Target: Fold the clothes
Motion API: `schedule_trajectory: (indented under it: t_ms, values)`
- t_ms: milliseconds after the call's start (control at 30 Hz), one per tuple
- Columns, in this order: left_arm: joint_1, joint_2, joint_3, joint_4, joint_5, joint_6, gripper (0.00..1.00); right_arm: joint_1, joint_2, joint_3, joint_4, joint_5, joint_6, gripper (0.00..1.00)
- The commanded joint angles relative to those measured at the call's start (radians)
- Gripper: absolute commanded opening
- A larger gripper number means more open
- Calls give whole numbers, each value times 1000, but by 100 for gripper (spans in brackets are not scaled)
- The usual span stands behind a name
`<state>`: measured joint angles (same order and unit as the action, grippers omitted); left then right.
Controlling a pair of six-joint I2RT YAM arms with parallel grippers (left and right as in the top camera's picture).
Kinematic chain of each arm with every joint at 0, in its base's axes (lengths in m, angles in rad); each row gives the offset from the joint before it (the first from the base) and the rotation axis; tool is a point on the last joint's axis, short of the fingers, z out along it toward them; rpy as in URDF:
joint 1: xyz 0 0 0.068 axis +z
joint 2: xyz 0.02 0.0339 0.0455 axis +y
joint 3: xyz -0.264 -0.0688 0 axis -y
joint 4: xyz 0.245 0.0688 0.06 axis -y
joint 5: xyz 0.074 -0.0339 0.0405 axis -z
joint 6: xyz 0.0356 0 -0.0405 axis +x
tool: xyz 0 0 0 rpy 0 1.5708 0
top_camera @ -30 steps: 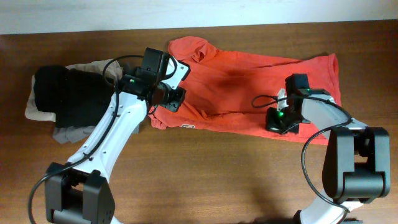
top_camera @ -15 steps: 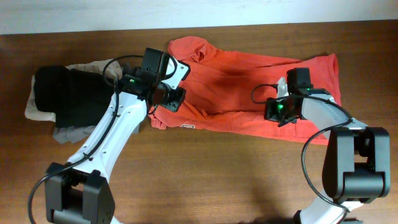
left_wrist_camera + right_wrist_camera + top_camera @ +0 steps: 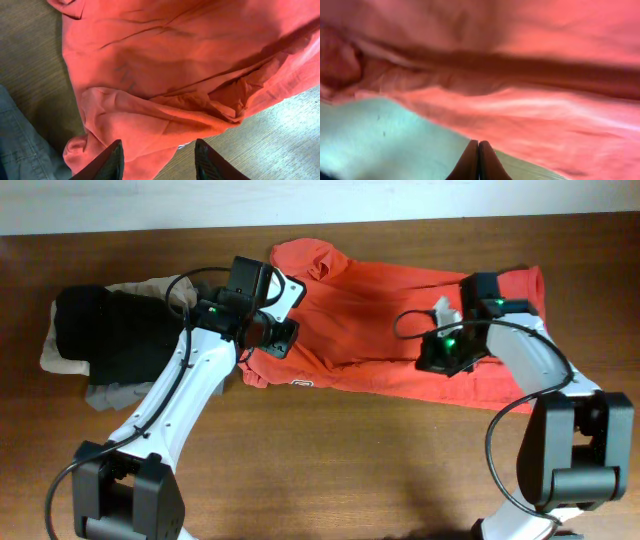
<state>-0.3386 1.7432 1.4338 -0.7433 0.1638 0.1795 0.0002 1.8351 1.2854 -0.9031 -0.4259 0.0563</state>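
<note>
Worktop of dark wood carries everything, and the red-orange T-shirt lies stretched lengthwise across its far middle, mostly flat but rumpled along the near edge. To the left, touching the shirt's end, sits a pile of black, beige and grey garments, which are no part of this job.

Both arms reach in over the shirt. The left claw hangs released above the left end, jaws standing apart with nothing between them. Directly below it the cloth lies in a broad, loosely folded flap. The right claw is clenched tight, low over the near hem on the right side. Its wrist view shows the tips pressed together and no cloth visibly caught in them, so I judge it holds nothing.

The step in hand looks like flattening and squaring the shirt before the first fold. To do it well, the left claw should come down on the folded sleeve and pinch only its top layer. It should then draw the sleeve outward until the flap lies flat. The right claw would need to open and take the hem by its very edge, so both ends lift evenly. A sliver of white lettering peeks out at the near edge, worth keeping tucked inside the fold
</note>
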Motion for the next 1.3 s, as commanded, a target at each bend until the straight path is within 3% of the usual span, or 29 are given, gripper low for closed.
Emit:
schedule_trajectory:
  t_ms: [0, 300, 633, 900, 1000, 1133, 1267]
  values:
    - [-2, -6, 20, 10, 3, 6, 46, 79, -21, -24, 3, -3, -127, 4]
    - [-1, -6, 20, 18, 3, 6, 46, 252, -4, -39, 65, 176, -270, 4]
    - [-1, -6, 20, 32, 3, 5, 46, 316, 13, -39, 100, 175, -416, 4]
    - [1, -6, 21, 51, -15, 5, 47, 322, 81, -39, 103, 174, -445, 4]
    - [1, -6, 32, 54, -16, 5, 54, 322, 100, -39, 119, 176, -445, 4]
    - [1, -6, 44, 54, -15, 5, 56, 321, 100, -39, 161, 189, -443, 4]
    - [1, -6, 45, 50, -15, 5, 56, 321, 100, -39, 248, 349, -374, 4]
